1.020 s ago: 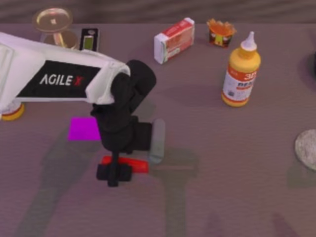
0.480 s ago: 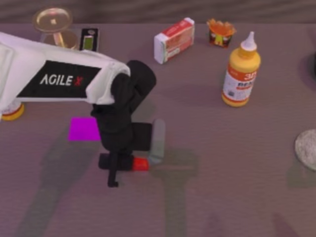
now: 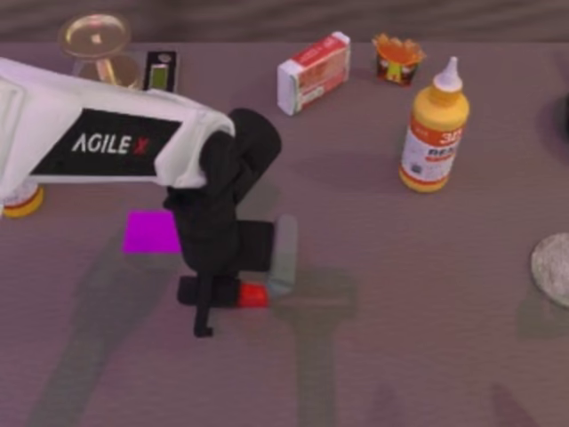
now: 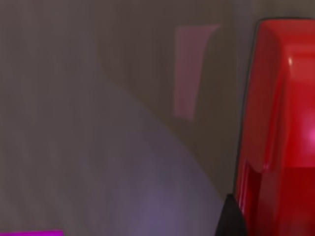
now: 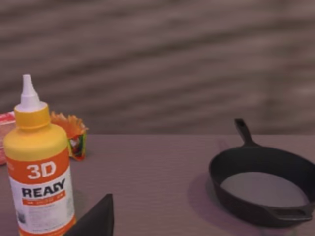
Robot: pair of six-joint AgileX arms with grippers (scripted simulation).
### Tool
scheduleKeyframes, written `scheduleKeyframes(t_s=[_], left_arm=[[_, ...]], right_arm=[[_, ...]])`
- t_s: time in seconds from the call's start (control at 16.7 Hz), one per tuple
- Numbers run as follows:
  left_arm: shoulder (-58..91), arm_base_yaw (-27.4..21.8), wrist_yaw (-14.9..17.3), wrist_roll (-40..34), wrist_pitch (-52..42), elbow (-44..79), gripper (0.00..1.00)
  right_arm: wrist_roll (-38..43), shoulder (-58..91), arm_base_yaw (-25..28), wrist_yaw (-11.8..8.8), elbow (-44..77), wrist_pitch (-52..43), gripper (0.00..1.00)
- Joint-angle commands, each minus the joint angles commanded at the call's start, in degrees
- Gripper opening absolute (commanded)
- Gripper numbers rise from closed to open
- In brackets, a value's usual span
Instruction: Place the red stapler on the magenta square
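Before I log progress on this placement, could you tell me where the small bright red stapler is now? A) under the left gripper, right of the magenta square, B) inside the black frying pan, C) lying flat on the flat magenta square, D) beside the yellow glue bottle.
A: in the top view only one end of the red stapler shows beneath the left gripper, right of the magenta square and off it.

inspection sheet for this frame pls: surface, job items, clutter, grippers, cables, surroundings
Surface: brownish table, arm shadows on it.
Job's things: red stapler mostly hidden under the left gripper; magenta square bare, apart from it.
Clutter: yellow bottle, red-and-white box, orange cup, black pan, gold stand.
Grippers: left down at the stapler; right not in the top view.
Cables: nothing seen.
Surroundings: striped wall.
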Motion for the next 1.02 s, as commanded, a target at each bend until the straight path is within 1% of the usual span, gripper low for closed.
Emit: scheduleKeyframes(t_s=[0.18, 0.54, 0.66, 0.9, 1.02], left_arm=[[-1.47, 0.38, -0.01, -0.16, -3.99, 2.98, 0.0], [-6.83, 0.73, -0.05, -0.07, -18.72, 11.27, 0.0], [-7.88, 0.95, -0.06, -0.28, -20.33, 12.38, 0.0], [-7.71, 0.64, -0.07, -0.21, -20.19, 12.27, 0.0], [-7.43, 0.64, -0.4, -1.87, -20.79, 12.8, 0.0]], right_arm=[[0.0, 0.0, 0.0, 0.0, 0.0, 0.0, 1.0], [0.0, 0.0, 0.0, 0.0, 0.0, 0.0, 1.0], [0.0, 0.0, 0.0, 0.0, 0.0, 0.0, 1.0], [0.0, 0.0, 0.0, 0.0, 0.0, 0.0, 1.0], [0.0, 0.0, 0.0, 0.0, 0.0, 0.0, 1.0]])
